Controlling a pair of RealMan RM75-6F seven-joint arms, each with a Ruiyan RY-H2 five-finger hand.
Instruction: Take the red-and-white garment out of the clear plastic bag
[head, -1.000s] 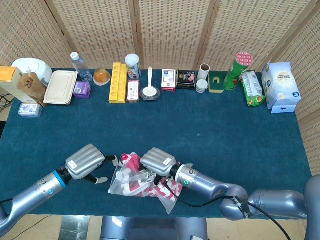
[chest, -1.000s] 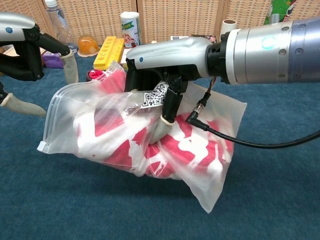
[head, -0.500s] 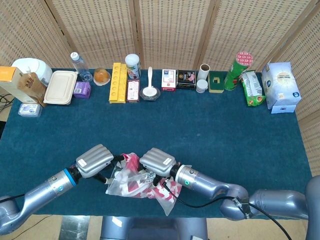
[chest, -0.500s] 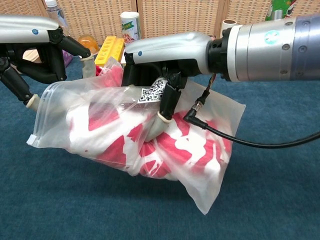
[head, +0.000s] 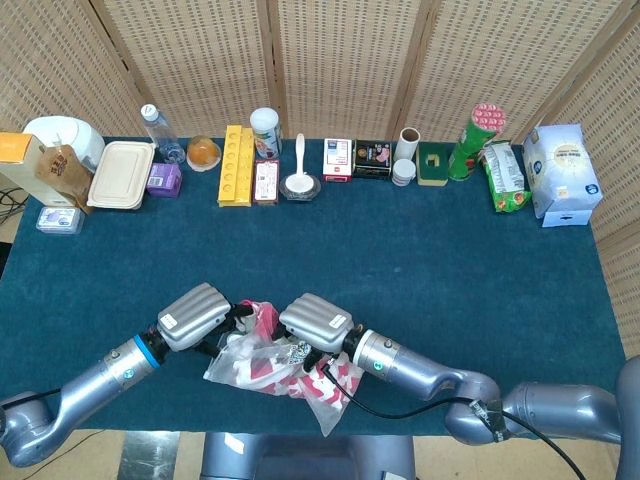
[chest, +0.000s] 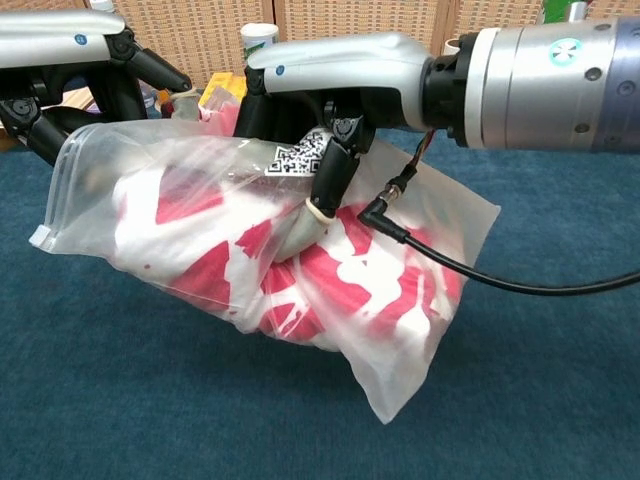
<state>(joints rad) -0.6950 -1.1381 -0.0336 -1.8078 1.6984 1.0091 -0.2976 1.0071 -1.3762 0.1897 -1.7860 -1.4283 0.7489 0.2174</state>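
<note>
Bunched inside the clear plastic zip bag, the red-and-white garment hung in the air above the front part of the dark blue tabletop, roughly at its middle, with a bit of red cloth poking from the bag's mouth at the back. The right hand gripped the bag's upper film, fingers pressing down into it beside a small black-and-white code label, and a black cable trailed from its wrist across the bag. The left hand reached behind the bag's open left end, fingers still apart, without holding it. Along the back edge stood a row of goods, among them a yellow tray, a green tube with a red lid and a white carton by the right back corner.
</note>
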